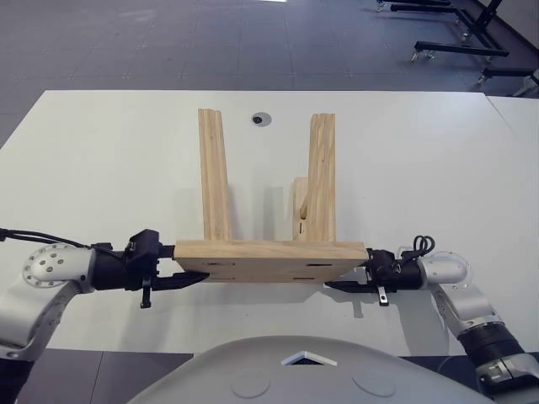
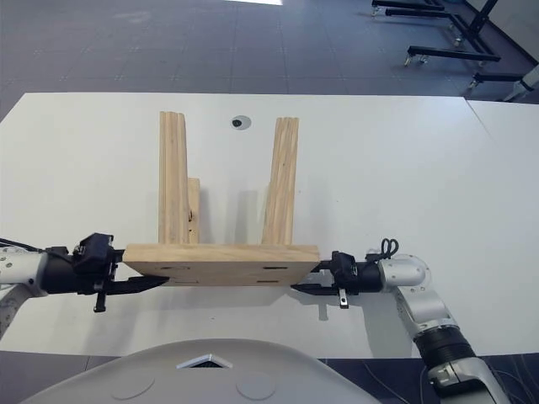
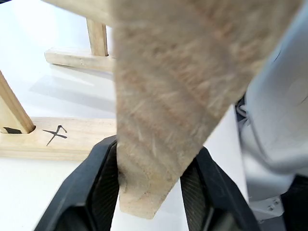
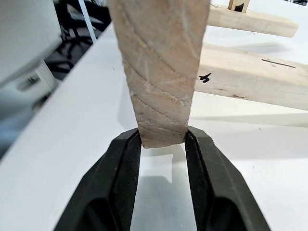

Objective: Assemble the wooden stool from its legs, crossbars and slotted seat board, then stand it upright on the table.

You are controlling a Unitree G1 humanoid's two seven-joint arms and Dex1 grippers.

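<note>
The stool lies on its side on the white table. Its seat board stands on one long edge at the near side, running across in front of the robot. Four legs run from the board's far face straight away from the robot, two high above two low ones. A lower leg shows just inside the upper leg on the robot's right. Whether the board's lower edge touches the table cannot be told.

The board sits between the two grippers, one at each short end. The left gripper is closed on the board's left end. In the left wrist view its black fingers press on both faces of the end, which reaches down between them. The right gripper is closed on the right end. In the right wrist view its fingers pinch only the very tip of the wood. Both grippers point inward toward each other, level with the board.

Beyond the legs a small round insert is set into the table. Black wheeled frames stand on the grey floor behind the far right corner.
</note>
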